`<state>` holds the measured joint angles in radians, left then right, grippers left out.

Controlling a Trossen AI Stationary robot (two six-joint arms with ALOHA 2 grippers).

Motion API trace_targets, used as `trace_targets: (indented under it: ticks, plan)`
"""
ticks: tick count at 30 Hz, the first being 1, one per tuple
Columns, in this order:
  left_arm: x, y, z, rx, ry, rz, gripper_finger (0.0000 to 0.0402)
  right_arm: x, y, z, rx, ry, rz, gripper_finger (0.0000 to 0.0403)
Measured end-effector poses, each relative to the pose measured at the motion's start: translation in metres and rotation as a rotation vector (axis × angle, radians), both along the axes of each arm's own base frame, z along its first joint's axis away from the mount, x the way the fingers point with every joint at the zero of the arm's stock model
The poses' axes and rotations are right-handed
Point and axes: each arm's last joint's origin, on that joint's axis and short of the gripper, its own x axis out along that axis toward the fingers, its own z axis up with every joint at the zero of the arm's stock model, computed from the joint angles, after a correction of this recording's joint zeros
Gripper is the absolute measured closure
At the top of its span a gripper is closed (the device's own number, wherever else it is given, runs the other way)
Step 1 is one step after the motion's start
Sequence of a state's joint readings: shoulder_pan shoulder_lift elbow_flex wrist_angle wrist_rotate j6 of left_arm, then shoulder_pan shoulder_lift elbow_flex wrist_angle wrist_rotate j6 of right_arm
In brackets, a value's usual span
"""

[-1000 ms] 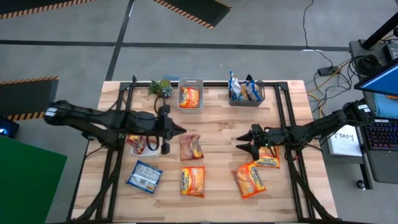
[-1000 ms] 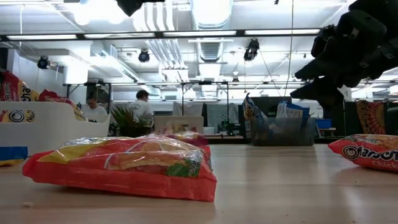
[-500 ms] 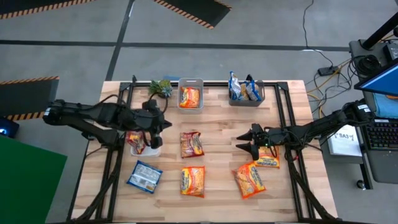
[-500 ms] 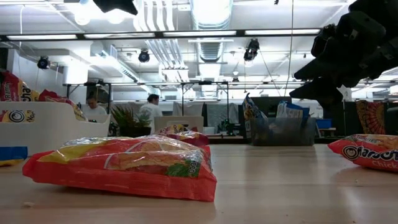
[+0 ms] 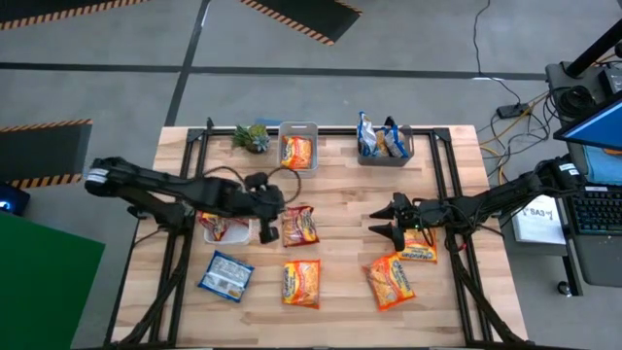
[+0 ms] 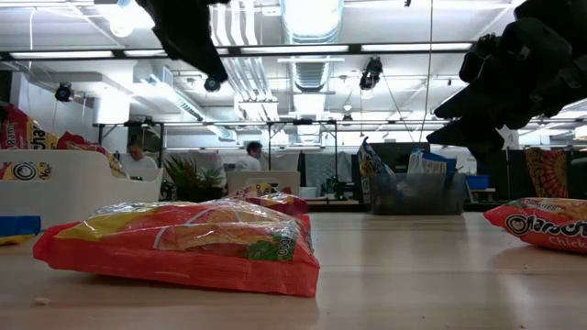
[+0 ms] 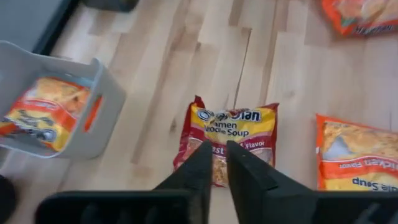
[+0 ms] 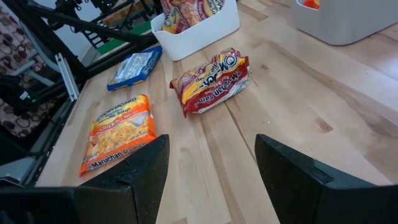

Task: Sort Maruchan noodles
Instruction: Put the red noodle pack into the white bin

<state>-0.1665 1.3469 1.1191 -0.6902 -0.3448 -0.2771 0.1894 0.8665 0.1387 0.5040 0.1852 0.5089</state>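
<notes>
Moved since earlier: left end effector [image 5: 269,216], fingers nearly together and empty, lowered over red packet [image 5: 299,226] mid-worktop. Right end effector [image 5: 393,221]: apart, idle, right side. Risk: narrow gap skids off crinkly film, shoving packet aside.

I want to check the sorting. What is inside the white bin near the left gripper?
The white bin holds red packets; the left arm covers part of it, so their count is unclear.
</notes>
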Motion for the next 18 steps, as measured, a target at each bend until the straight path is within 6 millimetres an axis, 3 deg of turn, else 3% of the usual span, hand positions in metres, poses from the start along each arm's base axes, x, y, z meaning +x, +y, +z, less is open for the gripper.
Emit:
trace_targets:
  ticks: [12,15,18]
  plan:
    - [0.035,0.000,-0.055,0.132,0.167,0.073,0.0147,0.000,0.000,0.000,-0.010,0.001,0.008,0.0177]
    - [0.046,0.001,-0.070,0.164,0.207,0.014,0.0114,0.000,0.000,0.000,-0.016,0.001,0.010,0.0177]
    - [0.059,0.006,-0.085,0.186,0.204,-0.036,0.0109,0.000,0.000,0.000,-0.026,0.001,0.014,0.0177]
